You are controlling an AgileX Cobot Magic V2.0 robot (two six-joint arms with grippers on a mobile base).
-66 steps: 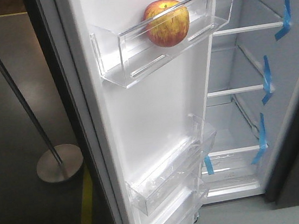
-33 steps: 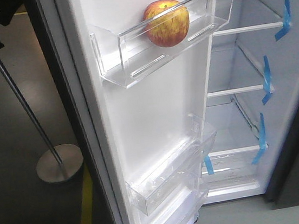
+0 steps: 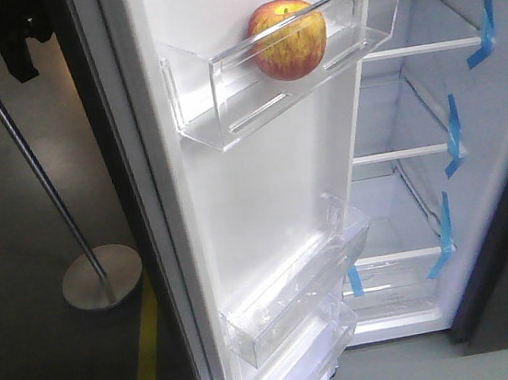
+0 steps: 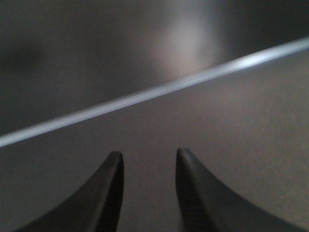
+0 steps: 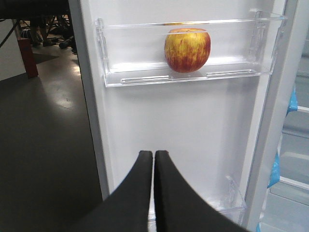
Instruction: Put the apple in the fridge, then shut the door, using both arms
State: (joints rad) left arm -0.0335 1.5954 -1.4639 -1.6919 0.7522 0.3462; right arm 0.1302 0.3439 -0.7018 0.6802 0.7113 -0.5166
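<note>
The apple (image 3: 288, 39), red with yellow streaks, sits in the upper clear bin (image 3: 226, 110) on the white inner lining of the door (image 3: 264, 198). The door stands swung open in front of the fridge (image 3: 406, 218) and its white shelves. In the right wrist view the apple (image 5: 187, 50) is straight ahead and above my right gripper (image 5: 154, 152), which is shut and empty, a short way from the door lining (image 5: 183, 130). My left gripper (image 4: 149, 152) is open and empty, facing a blurred dark grey surface (image 4: 231, 145) crossed by a pale streak. A black part of the left arm (image 3: 16, 48) shows behind the door's outer edge.
A metal pole on a round base (image 3: 100, 276) stands on the dark floor left of the door, beside a yellow floor line (image 3: 146, 351). Two lower clear door bins (image 3: 292, 310) jut out. Blue tape strips (image 3: 483, 18) mark the shelf ends.
A black part of the left arm has come into the front view at top left and moved further in. The door, with the apple in its bin, has shifted slightly to the right.
</note>
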